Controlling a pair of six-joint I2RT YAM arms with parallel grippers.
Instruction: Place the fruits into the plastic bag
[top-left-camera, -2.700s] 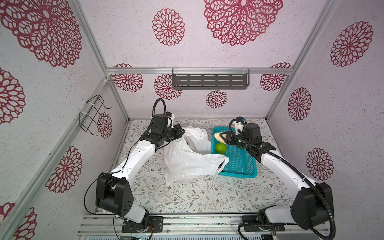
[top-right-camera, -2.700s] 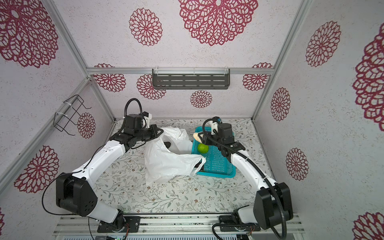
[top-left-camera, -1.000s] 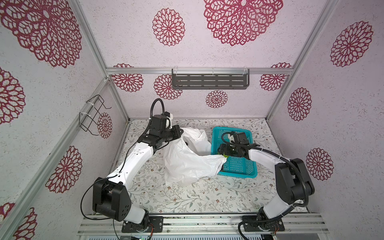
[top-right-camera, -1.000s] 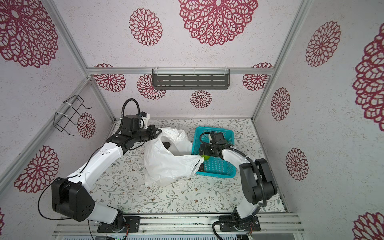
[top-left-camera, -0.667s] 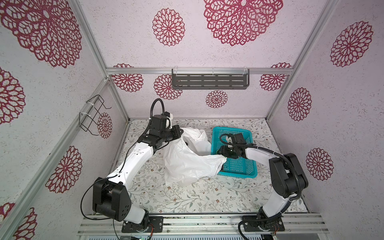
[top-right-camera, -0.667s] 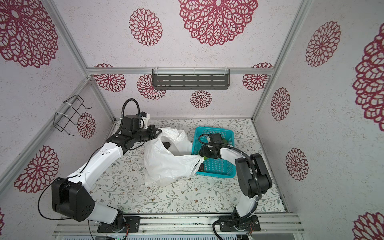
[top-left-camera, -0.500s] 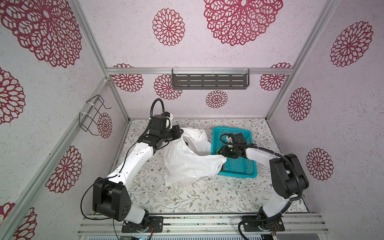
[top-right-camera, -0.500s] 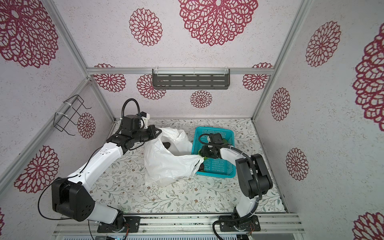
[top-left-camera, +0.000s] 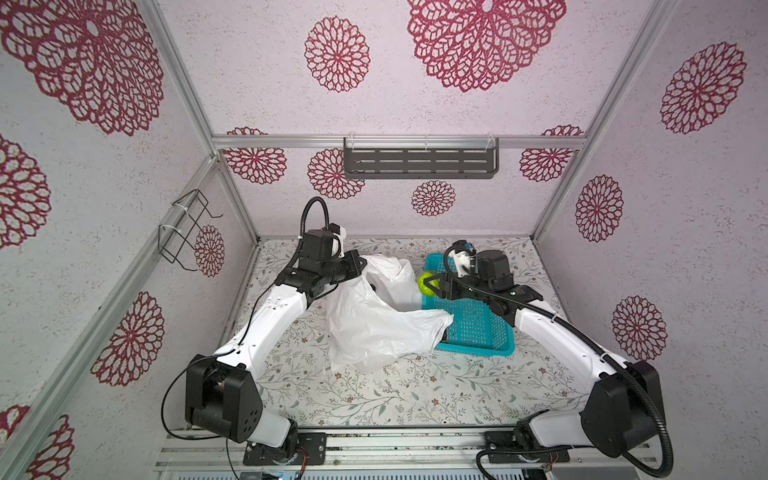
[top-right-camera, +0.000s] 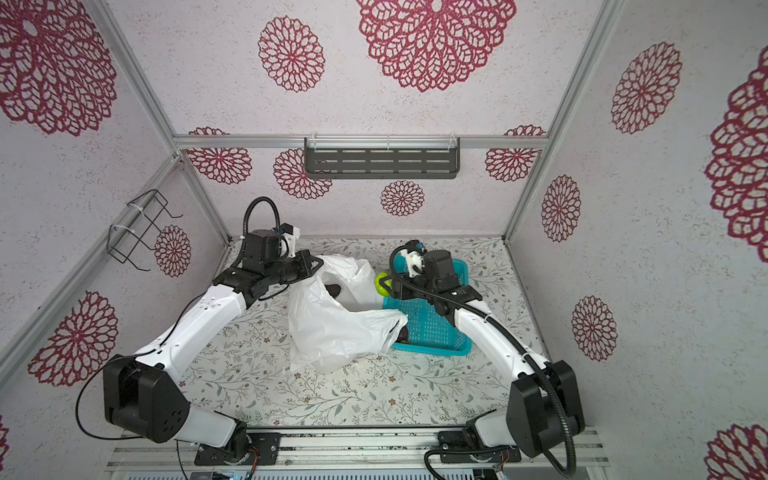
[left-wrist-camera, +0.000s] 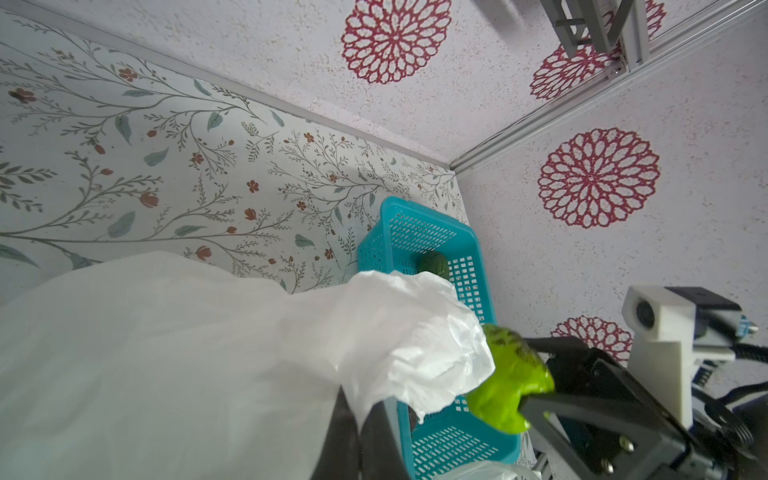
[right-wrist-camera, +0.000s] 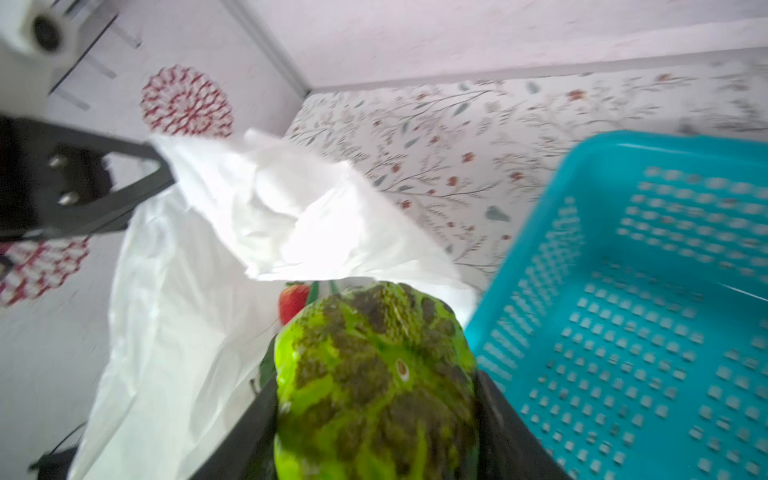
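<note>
The right gripper (top-left-camera: 434, 286) has risen from the basket (top-left-camera: 473, 332) and now clamps a bumpy green fruit (top-left-camera: 425, 283) beside the bag (top-left-camera: 374, 328) mouth. The left gripper (top-left-camera: 360, 266) pinches the bag's rim, holding it open. A strawberry (right-wrist-camera: 293, 301) lies inside; a dark fruit (left-wrist-camera: 434, 266) waits in the basket.

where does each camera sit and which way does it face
Both top views: overhead at front, looking down on both arms, plastic bag, basket.
Left wrist: by the held bag, facing the right hand; own fingers show.
Right wrist: by the basket, facing the bag; own fingers hold the green fruit.
Wrist views share bag, basket, fruit.
</note>
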